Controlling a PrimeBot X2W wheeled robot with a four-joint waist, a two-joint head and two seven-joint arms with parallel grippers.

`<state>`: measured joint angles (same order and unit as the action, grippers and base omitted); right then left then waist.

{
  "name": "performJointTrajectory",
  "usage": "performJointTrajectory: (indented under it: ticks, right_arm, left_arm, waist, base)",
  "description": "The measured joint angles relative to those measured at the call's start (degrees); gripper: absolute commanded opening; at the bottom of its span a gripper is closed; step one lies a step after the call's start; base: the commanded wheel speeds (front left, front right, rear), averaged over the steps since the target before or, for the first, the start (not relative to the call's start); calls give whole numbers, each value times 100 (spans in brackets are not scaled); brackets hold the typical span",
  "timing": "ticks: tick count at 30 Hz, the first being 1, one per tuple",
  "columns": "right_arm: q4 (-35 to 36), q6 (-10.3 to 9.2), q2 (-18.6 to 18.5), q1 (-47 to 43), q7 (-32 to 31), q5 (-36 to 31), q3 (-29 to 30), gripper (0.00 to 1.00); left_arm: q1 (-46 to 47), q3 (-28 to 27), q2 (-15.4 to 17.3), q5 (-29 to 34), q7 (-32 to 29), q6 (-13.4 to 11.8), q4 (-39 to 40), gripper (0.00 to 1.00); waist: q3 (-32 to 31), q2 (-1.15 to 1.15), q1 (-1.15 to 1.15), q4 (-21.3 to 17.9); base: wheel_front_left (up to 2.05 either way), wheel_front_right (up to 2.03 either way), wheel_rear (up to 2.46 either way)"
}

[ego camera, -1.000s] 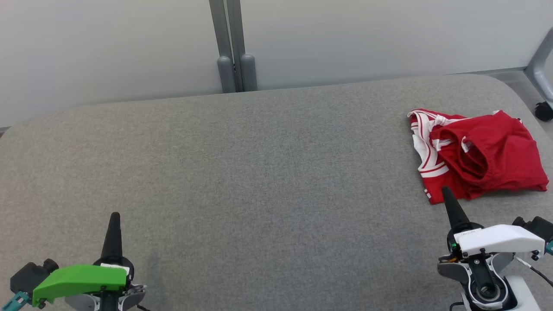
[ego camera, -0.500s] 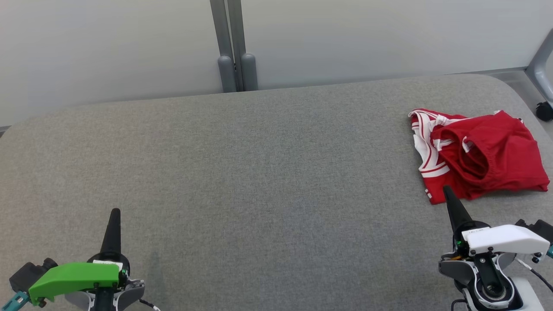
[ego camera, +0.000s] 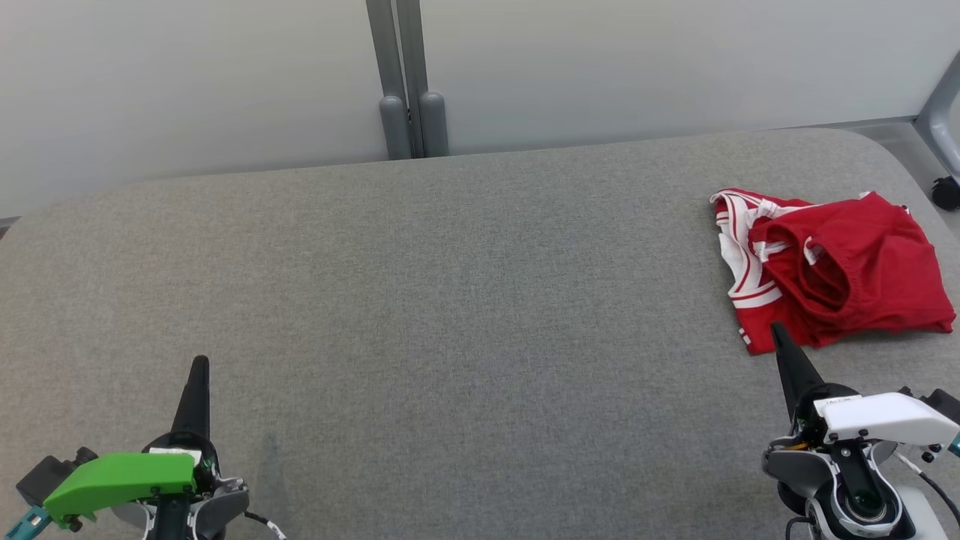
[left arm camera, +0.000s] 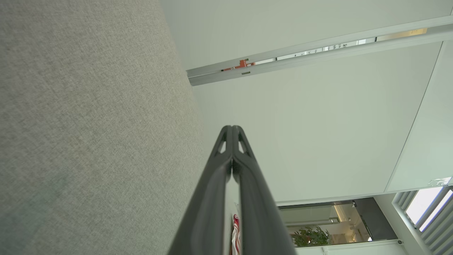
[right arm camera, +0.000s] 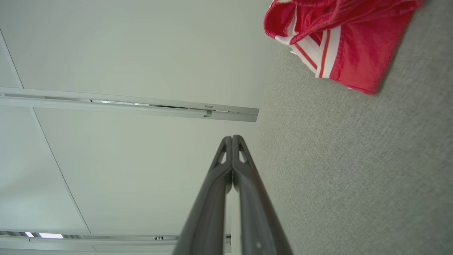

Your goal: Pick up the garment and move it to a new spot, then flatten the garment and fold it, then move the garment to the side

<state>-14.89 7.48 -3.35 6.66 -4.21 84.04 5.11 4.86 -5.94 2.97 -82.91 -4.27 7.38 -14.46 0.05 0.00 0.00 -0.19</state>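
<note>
Meanwhile, the garment (ego camera: 829, 270) lies crumpled at the right of the table (ego camera: 450, 300), with the left gripper (ego camera: 199, 365) and right gripper (ego camera: 776, 331) both closed and empty along the bottom.

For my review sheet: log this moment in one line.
garment: bunched on table, right side | left gripper: shut, empty | right gripper: shut, empty

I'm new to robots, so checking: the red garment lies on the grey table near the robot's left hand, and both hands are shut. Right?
Wrong side: the red garment lies near the right hand, not the left hand, as the head view shows. The grey table and shut hands are correct.
</note>
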Motion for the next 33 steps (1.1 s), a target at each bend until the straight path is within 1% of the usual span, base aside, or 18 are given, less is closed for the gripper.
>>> performJointTrajectory:
  ticks: [23, 33]
  right_arm:
    - [73, 0, 51, -19, -233, 817, 145, 0]
    - [74, 0, 53, -20, -233, 817, 147, 0]
  left_arm:
    - [103, -55, -9, -943, -227, 0, 30, 0]
    - [109, -55, -10, -949, -227, 0, 33, 0]
  waist:
    - [13, 0, 0, 19]
    - [13, 0, 0, 19]
  base:
    - [0, 0, 0]
    - [0, 0, 0]
